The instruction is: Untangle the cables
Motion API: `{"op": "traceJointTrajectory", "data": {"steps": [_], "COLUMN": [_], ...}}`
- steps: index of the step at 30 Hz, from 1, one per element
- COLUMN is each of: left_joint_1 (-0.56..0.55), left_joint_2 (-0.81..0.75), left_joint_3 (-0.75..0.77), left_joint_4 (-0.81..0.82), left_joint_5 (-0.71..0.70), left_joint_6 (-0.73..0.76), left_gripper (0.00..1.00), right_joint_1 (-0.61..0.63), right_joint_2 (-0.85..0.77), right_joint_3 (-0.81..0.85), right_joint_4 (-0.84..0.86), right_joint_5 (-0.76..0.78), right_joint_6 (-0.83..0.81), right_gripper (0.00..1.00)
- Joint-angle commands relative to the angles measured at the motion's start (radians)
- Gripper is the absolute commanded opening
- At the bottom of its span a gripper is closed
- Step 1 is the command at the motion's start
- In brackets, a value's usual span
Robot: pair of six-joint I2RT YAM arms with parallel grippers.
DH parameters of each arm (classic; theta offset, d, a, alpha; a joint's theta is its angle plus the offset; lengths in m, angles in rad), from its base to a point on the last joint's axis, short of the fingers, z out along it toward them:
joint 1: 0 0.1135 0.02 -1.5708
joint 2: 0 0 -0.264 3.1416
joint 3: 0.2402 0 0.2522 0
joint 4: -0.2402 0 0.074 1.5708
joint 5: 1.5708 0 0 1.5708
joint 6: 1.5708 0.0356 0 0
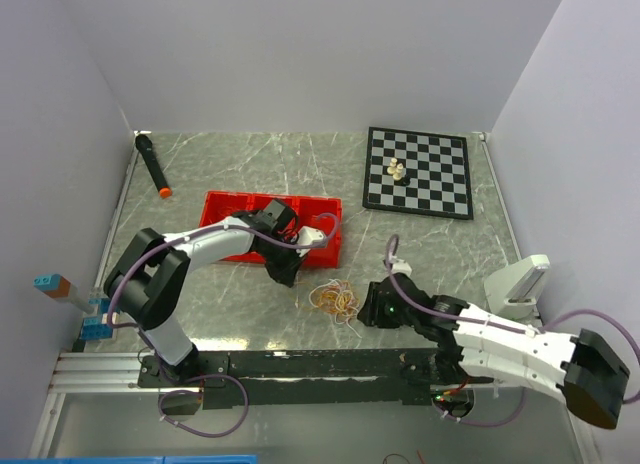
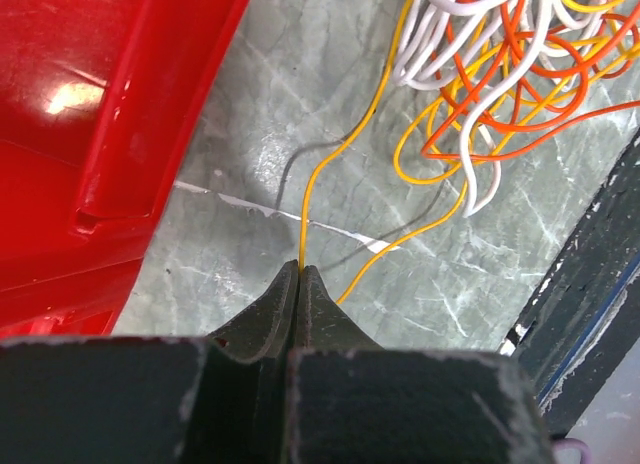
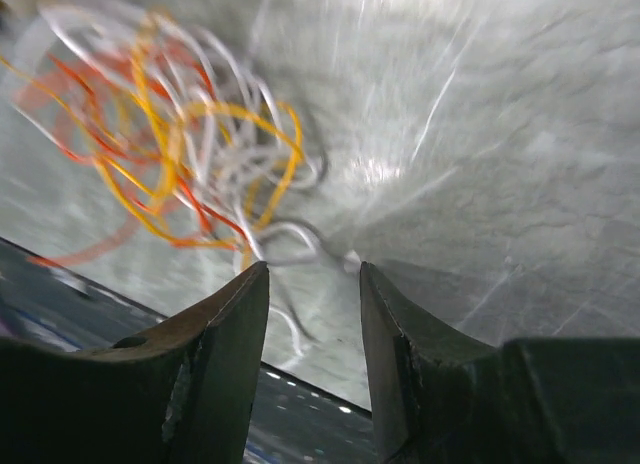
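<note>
cables in one loose clump of white, orange, yellow and red strands, flat on the table near its front edge. just in front of the red tray at its right end, and between the two grippers.

left gripper low over the table at the clump's left, just beside the tray's front wall. jaws pressed tight together, pinching one yellow cable at the very tips. from the pinch, up and to the right across bare marble into the clump; a second yellow run slanting away just right of the fingers.

right gripper at the clump's right side, pointed toward it, jaws apart with a clear gap. nothing clamped. a white loop just beyond the tips, one strand trailing down into the gap; view blurred, so cannot tell whether touching a finger.

farther back: chessboard at the right rear with a few pale pieces on it, and a black marker with an orange tip at the left rear, both well apart from the clump.
</note>
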Motion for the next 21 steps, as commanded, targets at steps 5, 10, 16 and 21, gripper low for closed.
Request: {"op": "traceJointTrajectory", "data": {"steps": [5, 10, 16, 21], "left_joint_1": [0.002, 0.002, 0.002, 0.006], "left_joint_2": [-0.053, -0.063, -0.069, -0.076], "left_joint_3": [-0.014, -0.016, -0.014, -0.014], "left_joint_4": [0.019, 0.017, 0.013, 0.001], "left_joint_5": [-0.021, -0.012, -0.007, 0.001], "left_joint_6": [0.017, 0.012, 0.011, 0.011], "left_gripper": [0.01, 0.01, 0.01, 0.01], "right_joint_1": [0.101, 0.123, 0.14, 0.167], "right_joint_2": [0.136, 0.194, 0.247, 0.202], "right_joint_3": [0.044, 0.082, 0.108, 0.092], "right_joint_4": [0.103, 0.137, 0.167, 0.16], "right_joint_5": [0.078, 0.139, 0.163, 0.173], "right_joint_6": [-0.077, -0.111, -0.146, -0.12], "right_gripper": [0.5, 0.5, 0.4, 0.08]}}
